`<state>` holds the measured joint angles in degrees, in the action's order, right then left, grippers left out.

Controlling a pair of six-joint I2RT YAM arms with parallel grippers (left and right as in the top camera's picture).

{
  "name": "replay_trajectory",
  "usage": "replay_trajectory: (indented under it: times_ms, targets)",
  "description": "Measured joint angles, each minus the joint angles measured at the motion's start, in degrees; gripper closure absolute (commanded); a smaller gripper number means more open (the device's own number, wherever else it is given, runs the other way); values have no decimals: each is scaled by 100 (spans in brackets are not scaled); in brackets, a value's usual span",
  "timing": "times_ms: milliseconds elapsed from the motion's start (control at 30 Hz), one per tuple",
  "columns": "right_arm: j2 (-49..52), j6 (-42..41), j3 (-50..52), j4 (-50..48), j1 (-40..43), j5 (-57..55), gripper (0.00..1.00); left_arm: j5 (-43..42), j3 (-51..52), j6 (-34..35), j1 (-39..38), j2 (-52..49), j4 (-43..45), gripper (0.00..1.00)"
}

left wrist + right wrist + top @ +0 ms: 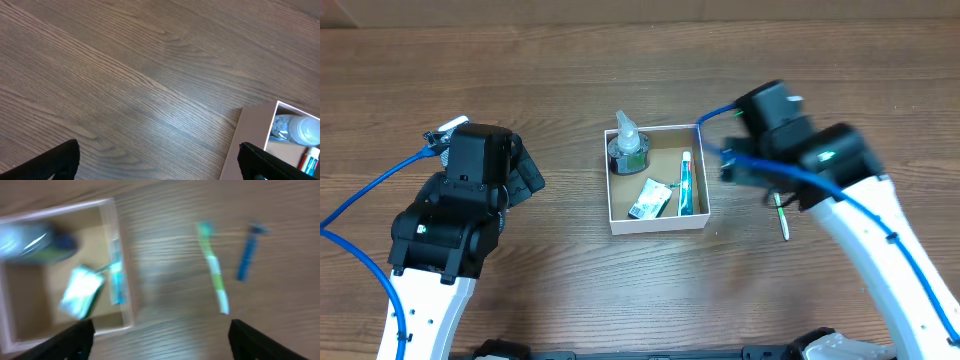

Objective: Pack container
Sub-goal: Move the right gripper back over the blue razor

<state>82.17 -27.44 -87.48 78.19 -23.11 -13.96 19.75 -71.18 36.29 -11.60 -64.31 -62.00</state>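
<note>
Left pincer (160, 163) open, empty, over bare surface (125, 75). Container (658, 222) mid-surface, holds bottle (628, 148), packet (649, 199), tube (686, 185). Looks light, thin card: probably slides, walls crush. Pinch a wall near a corner. Right pincer (162, 337) open, empty. Toothbrush (216, 280), razor (246, 255) outside, right.

Brown wood-grain bench (620, 300) carries the white-walled container (658, 223) at its middle. To its right, a green-white toothbrush (214, 270) and a blue razor (246, 255) lie side by side.
</note>
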Motion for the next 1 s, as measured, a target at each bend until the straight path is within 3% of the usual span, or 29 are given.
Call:
replay_trajectory:
  times_ms: [200,467,667,1000]
  targets:
    - [-26,55,0,146,1515,-146,0,0,0,0,0,0,0,0]
    - [-28,168,179,-138,2649,-127,3,0,0,0,0,0,0,0]
    - [-28,278,822,-861,2870,-20,19,0,0,0,0,0,2,0]
    - [-42,350,2472,-2518,2870,140,25,0,-2,0,0,0,4,0]
